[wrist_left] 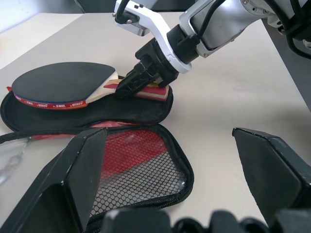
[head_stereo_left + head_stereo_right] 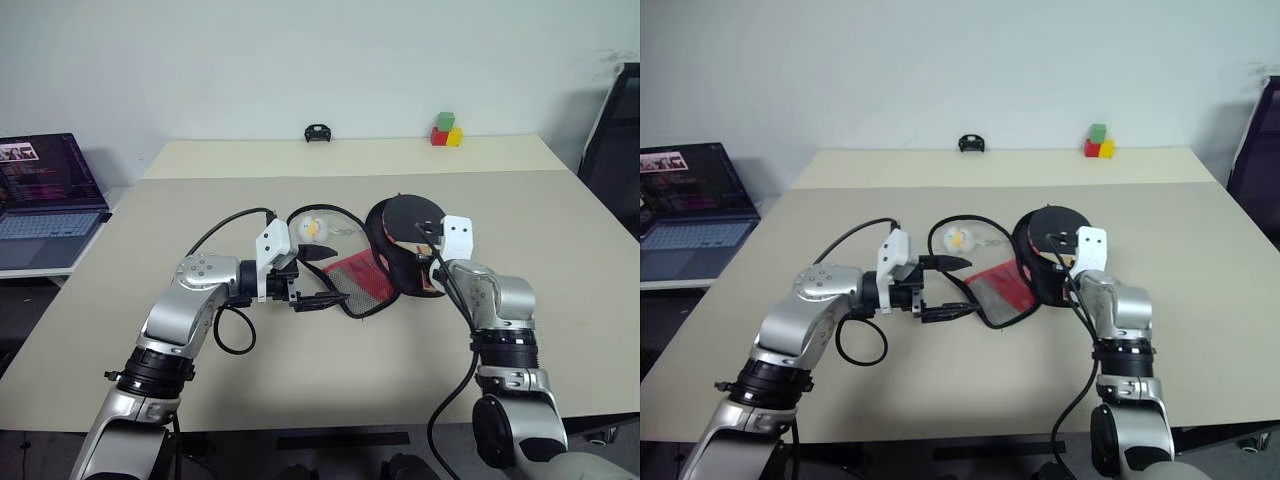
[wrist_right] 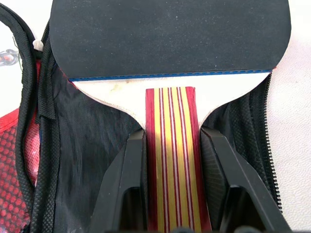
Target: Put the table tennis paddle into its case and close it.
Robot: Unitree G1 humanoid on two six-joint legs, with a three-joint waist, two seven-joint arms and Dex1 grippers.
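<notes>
R fingers (image 3: 131, 189) clamped on paddle (image 3: 170, 43) handle | paddle lies on open case (image 1: 92, 116), 12 o'clock of R gripper (image 3: 171, 179) | L gripper (image 2: 950, 288) jaws wide, empty, case's mesh flap at its 3 o'clock | table (image 2: 300, 380)

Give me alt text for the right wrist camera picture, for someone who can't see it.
The right gripper is shut on the striped red-and-wood handle of a table tennis paddle, its black face lying over the open black case on a pale table.
</notes>
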